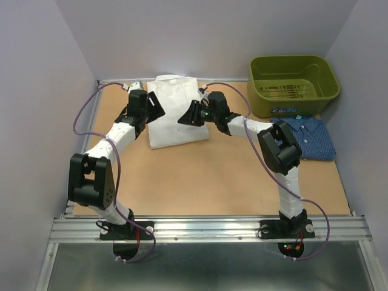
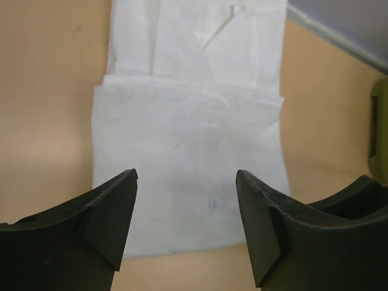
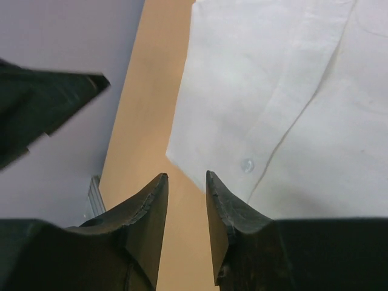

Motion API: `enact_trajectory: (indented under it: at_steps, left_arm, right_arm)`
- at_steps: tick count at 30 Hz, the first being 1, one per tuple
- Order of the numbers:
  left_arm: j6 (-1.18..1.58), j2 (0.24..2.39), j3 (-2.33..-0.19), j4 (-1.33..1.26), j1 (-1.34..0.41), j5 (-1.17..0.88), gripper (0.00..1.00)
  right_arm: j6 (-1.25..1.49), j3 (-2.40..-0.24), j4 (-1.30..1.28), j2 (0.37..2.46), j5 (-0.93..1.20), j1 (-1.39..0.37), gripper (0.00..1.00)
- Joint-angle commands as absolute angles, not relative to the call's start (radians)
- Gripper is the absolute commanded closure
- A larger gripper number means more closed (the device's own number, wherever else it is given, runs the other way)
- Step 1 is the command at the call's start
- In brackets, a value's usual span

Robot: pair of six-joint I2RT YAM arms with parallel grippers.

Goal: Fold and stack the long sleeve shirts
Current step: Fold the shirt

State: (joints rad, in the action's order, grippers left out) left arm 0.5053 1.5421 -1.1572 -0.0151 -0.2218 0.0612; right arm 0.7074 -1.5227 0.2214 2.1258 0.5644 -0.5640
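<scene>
Folding looked done on both: white shirt (image 1: 176,115) lay as a compact rectangle at the far middle of the table (image 1: 212,176); blue shirt (image 1: 309,138) sat folded well apart at right, beside the green bin (image 1: 294,85). Left hand (image 2: 187,176) was wide open, empty, over the white shirt. Right hand (image 3: 185,176) was narrowly parted, gripping nothing. Stacking not yet done.

A tan wooden tabletop (image 1: 206,182) carries a folded plain white cloth shirt (image 1: 176,115) at its far edge, left of centre. An olive-green plastic bin (image 1: 262,106) fills the far right corner. A folded dark blue checked shirt (image 1: 312,142) lies just in front of the bin, along the right edge.
</scene>
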Motion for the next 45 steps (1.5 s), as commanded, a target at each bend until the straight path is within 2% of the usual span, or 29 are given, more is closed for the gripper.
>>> enact_trajectory:
  at_steps: [1, 8, 15, 21, 27, 28, 37, 45]
  left_arm:
    - [0.485, 1.552, -1.100, -0.003, -0.224, 0.064, 0.23]
    - [0.491, 1.586, -1.083, -0.017, -0.225, 0.041, 0.24]
    - [0.509, 1.605, -1.075, -0.014, -0.225, 0.025, 0.24]
    - [0.548, 1.583, -1.036, -0.008, -0.227, -0.053, 0.25]
    - [0.587, 1.533, -0.993, -0.046, -0.297, -0.087, 0.36]
    - [0.595, 1.531, -0.986, -0.066, -0.305, -0.090, 0.42]
    - [0.761, 1.578, -0.835, -0.158, -0.319, -0.045, 0.64]
    - [0.842, 1.677, -0.741, -0.225, -0.288, -0.138, 0.70]
  right_arm:
    - [0.870, -1.497, 0.490, 2.166, 0.465, -0.560, 0.64]
    - [0.999, -1.154, 0.745, 2.178, 0.336, -0.526, 0.75]
    - [1.112, -0.885, 1.003, 2.178, 0.253, -0.503, 0.79]
    - [1.072, -0.867, 1.008, 2.082, 0.265, -0.500, 0.79]
    - [1.072, -0.966, 0.991, 2.010, 0.322, -0.497, 0.78]
    - [1.077, -0.985, 0.989, 2.013, 0.336, -0.497, 0.78]
    - [1.114, -1.008, 0.985, 2.124, 0.285, -0.459, 0.78]
    - [1.094, -0.901, 0.991, 2.172, 0.256, -0.434, 0.78]
